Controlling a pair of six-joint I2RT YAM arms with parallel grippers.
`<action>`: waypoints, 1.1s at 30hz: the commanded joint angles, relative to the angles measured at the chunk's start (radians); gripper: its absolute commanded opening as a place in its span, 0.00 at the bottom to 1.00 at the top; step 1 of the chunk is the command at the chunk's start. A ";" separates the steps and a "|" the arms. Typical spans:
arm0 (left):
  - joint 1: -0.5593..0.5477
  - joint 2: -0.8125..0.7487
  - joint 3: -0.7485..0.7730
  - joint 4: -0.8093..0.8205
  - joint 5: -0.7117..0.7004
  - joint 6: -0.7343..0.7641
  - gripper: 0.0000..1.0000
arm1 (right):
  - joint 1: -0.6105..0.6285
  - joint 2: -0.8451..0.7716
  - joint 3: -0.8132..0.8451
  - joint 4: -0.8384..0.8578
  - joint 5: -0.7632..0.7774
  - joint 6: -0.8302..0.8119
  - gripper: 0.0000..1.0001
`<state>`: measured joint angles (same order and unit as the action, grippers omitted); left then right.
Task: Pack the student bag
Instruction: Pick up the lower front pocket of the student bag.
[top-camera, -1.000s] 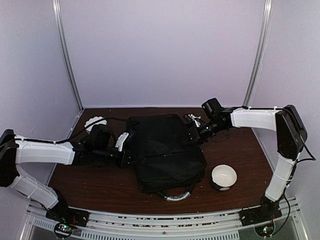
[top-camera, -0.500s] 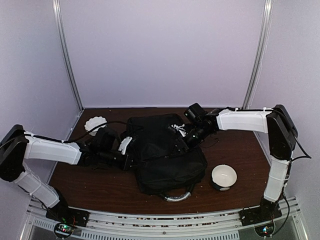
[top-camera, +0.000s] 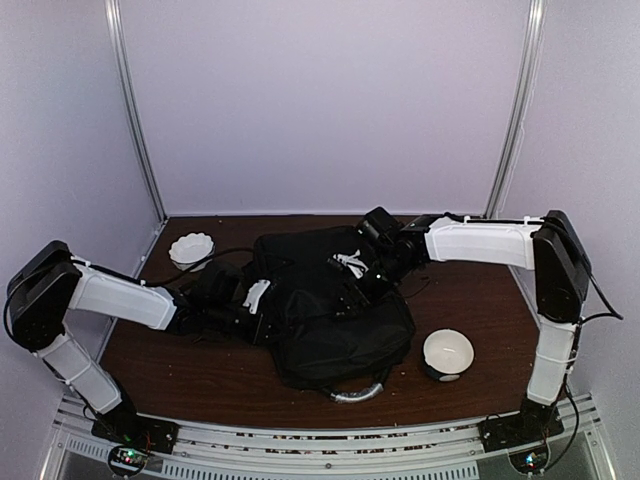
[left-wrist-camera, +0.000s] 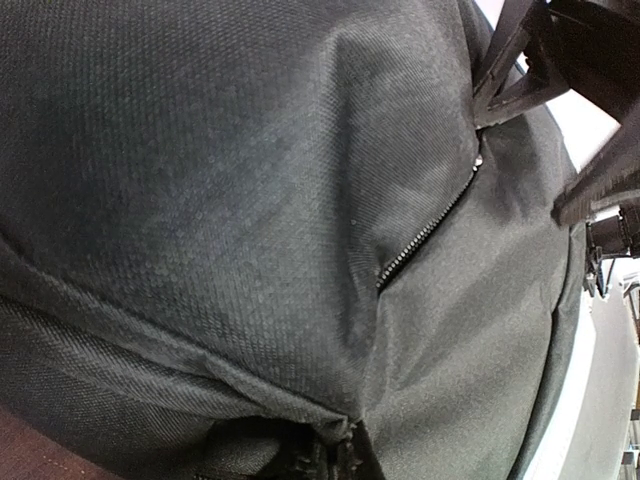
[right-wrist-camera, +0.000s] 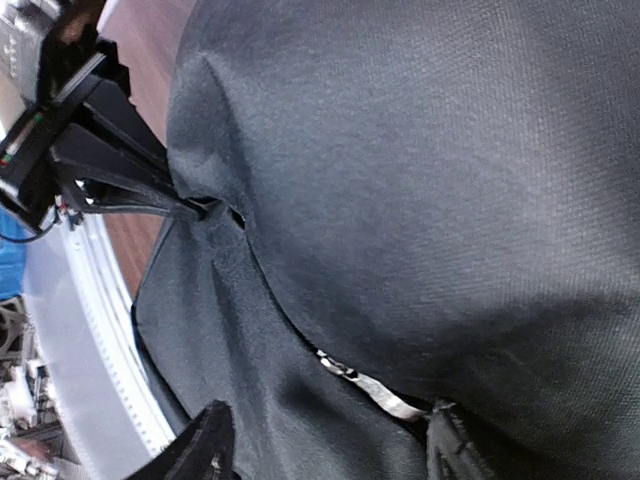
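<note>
- Top external view: the student bag lies flat at mid-worktop, with its grey-trimmed handle toward the near edge. The left pincer meets the bag's left side. The right pincer hangs over its middle. A white bowl sits near the bag's right side, and a scalloped dish sits at the far-left corner.
- Left wrist view: bag fabric fills the frame, crossed by a zipper. The right pincer stands spread wide.
- Right wrist view: the left pincer is clamped on a fold of bag fabric. The right pincer's fingers stand wide apart, holding nothing.
</note>
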<state>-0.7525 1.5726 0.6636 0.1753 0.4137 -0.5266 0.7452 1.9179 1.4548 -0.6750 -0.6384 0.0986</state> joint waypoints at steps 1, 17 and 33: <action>0.005 0.026 0.001 0.050 -0.016 -0.011 0.00 | 0.019 0.062 -0.007 -0.087 0.247 -0.014 0.75; 0.005 -0.045 0.030 -0.001 -0.052 0.012 0.00 | 0.039 -0.092 -0.146 -0.095 0.151 -0.017 0.91; 0.004 -0.061 0.023 0.029 -0.029 0.000 0.00 | -0.014 0.013 -0.103 0.191 -0.114 0.079 0.62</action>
<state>-0.7525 1.5349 0.6800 0.1444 0.3927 -0.5274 0.7284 1.9282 1.4139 -0.6319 -0.6952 0.1360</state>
